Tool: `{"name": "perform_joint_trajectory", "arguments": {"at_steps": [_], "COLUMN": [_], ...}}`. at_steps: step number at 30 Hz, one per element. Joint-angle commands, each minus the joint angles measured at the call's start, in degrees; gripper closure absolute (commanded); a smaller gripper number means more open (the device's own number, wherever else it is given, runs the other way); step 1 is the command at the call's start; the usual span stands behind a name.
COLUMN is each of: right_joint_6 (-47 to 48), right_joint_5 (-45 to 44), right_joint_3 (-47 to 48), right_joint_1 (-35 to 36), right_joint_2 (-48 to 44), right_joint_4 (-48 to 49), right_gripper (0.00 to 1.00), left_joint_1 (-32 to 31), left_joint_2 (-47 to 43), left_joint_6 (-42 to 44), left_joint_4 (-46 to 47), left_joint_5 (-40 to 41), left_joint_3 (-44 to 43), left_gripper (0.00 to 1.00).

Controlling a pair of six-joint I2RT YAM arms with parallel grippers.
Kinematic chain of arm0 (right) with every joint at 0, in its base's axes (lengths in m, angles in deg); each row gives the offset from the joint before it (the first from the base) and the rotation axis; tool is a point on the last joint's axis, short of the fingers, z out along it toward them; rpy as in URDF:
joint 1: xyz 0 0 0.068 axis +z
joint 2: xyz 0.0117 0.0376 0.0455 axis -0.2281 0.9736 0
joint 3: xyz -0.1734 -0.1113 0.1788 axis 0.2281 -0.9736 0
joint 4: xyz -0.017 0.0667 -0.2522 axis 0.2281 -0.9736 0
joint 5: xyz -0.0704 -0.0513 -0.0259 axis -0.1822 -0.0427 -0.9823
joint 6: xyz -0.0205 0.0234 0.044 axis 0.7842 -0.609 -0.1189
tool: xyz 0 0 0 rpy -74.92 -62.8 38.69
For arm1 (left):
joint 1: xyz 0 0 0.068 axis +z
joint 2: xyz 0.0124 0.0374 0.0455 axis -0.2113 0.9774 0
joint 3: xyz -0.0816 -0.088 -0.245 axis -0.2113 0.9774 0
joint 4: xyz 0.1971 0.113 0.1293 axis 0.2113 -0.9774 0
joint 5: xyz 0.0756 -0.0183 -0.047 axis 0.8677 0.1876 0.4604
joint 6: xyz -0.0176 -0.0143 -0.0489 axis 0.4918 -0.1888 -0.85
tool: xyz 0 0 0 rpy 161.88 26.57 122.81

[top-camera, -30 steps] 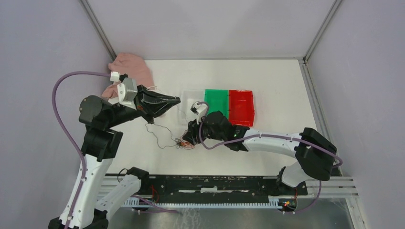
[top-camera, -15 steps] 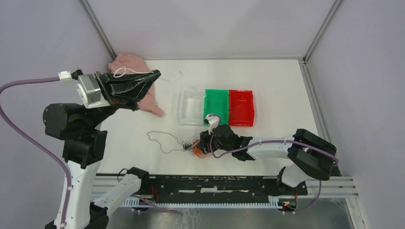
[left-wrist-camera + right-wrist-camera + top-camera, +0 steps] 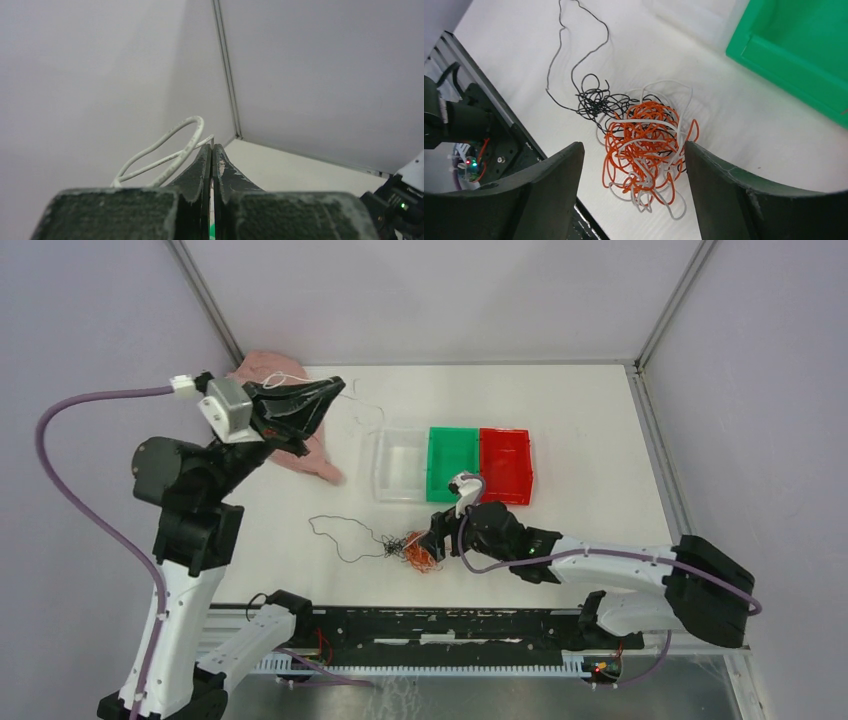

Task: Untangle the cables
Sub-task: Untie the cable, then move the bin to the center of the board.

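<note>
Two hands are in use, each in a different state.

Right hand (image 3: 437, 538): the fingers are spread wide, low over the bench (image 3: 590, 420), and pinch nothing. The wad of cables (image 3: 644, 150) lies directly between the spread fingers. As far as the wrist view shows, it is clear of both inner faces. Orange loops form the core of the wad and whitish strands thread through and under them. A black knot sits on the side ahead and to the left of the hand. From that knot the black tail (image 3: 607, 35) runs ahead of the hand in a loose, open curve on the bench. The straddling position suits a closing grasp on the whole wad or on a chosen loop. Ahead and to the right of the hand sits the green bin (image 3: 784, 55), flanked by the clear bin (image 3: 398, 465) and the red bin (image 3: 503, 465). These probably serve as one receptacle per cable colour.

Left hand (image 3: 211, 150): the fingers are pressed together, raised high above the bench and well apart from the wad. A white cable (image 3: 192, 121) loops out beside the left finger and meets the fingertip seam, so it appears pinched there. A thin strand hangs beyond the tip toward the clear bin. The height likely keeps this cable off the tangle. Beneath the hand lies the pink cloth (image 3: 262, 365).

By judgement, the orange, black and whitish strands in the wad are not yet separated.
</note>
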Motion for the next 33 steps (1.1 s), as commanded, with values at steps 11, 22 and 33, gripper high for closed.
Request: {"name": "perform_joint_trajectory", "arguments": {"at_steps": [11, 22, 33], "right_joint_6": [4.93, 5.29, 4.16], "right_joint_5": [-10.06, -15.86, -17.06], "right_joint_3": [9.02, 10.96, 14.32], "right_joint_1": [0.21, 0.17, 0.17], "right_joint_2": [-18.20, -20.95, -24.12], "right_joint_4": [-19.69, -24.03, -32.57], "right_gripper": [0.15, 0.16, 0.18], "left_joint_1": [-0.20, -0.19, -0.48], "left_joint_2": [0.47, 7.22, 19.96], "left_joint_6": [3.83, 4.63, 13.67], "left_joint_4": [-2.84, 0.23, 2.17], "left_joint_5": [0.82, 0.82, 1.60], "left_joint_3": [20.75, 27.53, 25.02], "left_gripper": [0.97, 0.97, 0.97]}}
